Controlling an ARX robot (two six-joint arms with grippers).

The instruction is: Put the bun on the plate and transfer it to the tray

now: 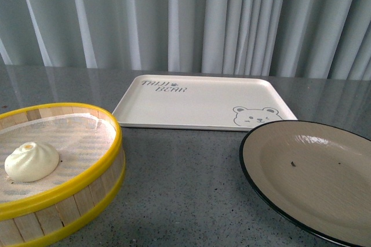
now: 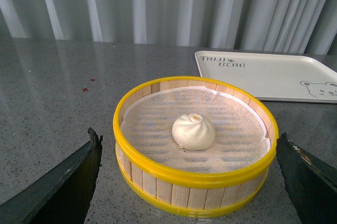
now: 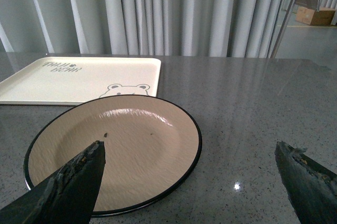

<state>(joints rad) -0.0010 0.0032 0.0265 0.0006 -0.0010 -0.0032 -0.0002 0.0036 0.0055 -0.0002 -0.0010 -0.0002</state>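
Yellow-rimmed steamer (image 1: 87,192) and plate (image 1: 324,195) sit close up on the grey table (image 1: 179,189).
Inside the steamer, on its white cloth, sits the bun (image 1: 32,161), round and white with a twisty top. It is on the robot's left side. The plate is on the right side, flat on the table, brown-grey with a black rim and a few tiny dark specks. Behind and between them lies the tray (image 1: 197,105), cream-white with a bear face, its near edge close to the plate. The left gripper (image 2: 187,135) is spread wide open, facing the steamer, and holds nothing. The right gripper (image 3: 189,146) is spread wide open too, facing the plate, and holds nothing. Pale curtains (image 1: 185,15) hang at the back.
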